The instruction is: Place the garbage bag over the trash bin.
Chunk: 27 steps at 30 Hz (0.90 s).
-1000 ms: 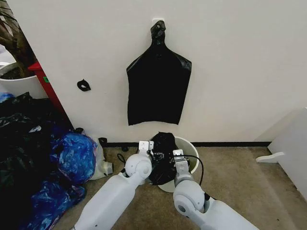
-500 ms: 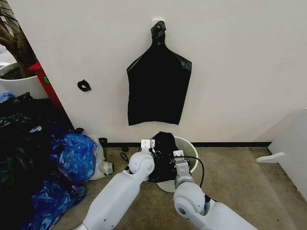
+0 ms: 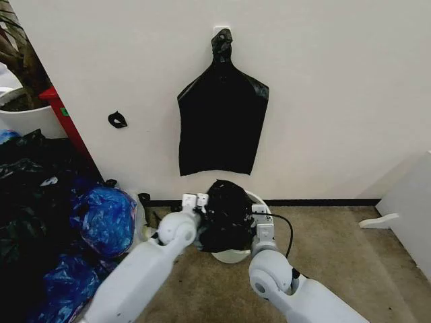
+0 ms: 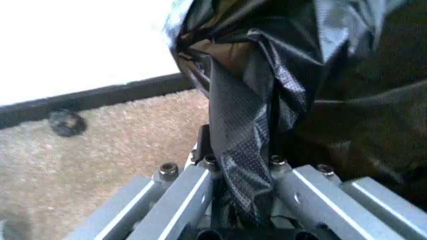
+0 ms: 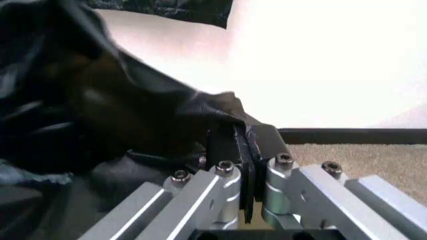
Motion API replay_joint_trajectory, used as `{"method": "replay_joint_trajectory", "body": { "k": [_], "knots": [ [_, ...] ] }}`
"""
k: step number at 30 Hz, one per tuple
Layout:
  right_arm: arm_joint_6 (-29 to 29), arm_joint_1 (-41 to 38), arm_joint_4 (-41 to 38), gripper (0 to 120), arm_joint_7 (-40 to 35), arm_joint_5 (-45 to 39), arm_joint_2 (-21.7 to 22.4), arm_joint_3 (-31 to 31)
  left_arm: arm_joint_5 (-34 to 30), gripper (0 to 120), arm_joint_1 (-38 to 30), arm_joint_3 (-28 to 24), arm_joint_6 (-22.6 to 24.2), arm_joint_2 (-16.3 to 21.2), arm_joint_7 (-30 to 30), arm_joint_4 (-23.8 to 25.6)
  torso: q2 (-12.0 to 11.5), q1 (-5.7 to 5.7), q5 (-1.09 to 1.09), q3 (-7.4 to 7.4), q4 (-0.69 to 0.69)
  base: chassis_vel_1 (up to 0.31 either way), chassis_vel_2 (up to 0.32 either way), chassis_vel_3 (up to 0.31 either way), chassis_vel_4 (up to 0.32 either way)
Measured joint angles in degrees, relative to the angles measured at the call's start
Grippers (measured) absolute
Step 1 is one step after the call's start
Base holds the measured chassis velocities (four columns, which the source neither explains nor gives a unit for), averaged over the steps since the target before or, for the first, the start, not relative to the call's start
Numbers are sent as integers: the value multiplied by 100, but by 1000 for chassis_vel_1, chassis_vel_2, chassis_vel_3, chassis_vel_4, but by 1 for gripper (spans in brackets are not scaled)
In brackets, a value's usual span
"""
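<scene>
Where wall point(image 3: 323, 101) meets carpet point(image 3: 330, 242)

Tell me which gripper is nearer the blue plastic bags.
Left. The left gripper grips the garbage bag on the side toward the blue plastic bags; the right gripper grips its far side, over the trash bin.

Three viewpoints: one high, two close.
The wall and floor are overlooked from the head; the garbage bag point(image 3: 225, 215) is seen close by both wrists.
</scene>
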<state>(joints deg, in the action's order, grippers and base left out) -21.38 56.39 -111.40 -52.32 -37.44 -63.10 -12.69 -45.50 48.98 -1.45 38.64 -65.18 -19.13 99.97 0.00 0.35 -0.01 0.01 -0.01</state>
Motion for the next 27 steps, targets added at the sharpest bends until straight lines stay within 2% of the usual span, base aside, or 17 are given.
{"method": "replay_joint_trajectory", "body": {
  "k": [9, 14, 20, 27],
  "knots": [
    [138, -68, 67, 0, 9, -284, 0, 80, 389, 1, 310, 437, -232, 463, 737, 296, 0, 0, 0, 0, 0, 0, 0, 0, 0],
    [184, -31, 103, 0, 0, -426, 43, 174, 668, 1, 449, 758, -404, 856, 1448, 459, 0, 0, 0, -1, -1, 0, 0, 0, 0],
    [220, 9, 138, 0, 1, -460, 57, 274, 761, 1, 493, 821, -531, 1089, 1830, 590, 0, 0, 0, -1, 0, 0, 0, 0, 0],
    [121, 100, 112, 0, -14, -584, 121, 295, 719, 1, 432, 883, -676, 1187, 2127, 673, 0, 0, 0, -1, -1, 0, 0, 0, 0]
  ]
}}
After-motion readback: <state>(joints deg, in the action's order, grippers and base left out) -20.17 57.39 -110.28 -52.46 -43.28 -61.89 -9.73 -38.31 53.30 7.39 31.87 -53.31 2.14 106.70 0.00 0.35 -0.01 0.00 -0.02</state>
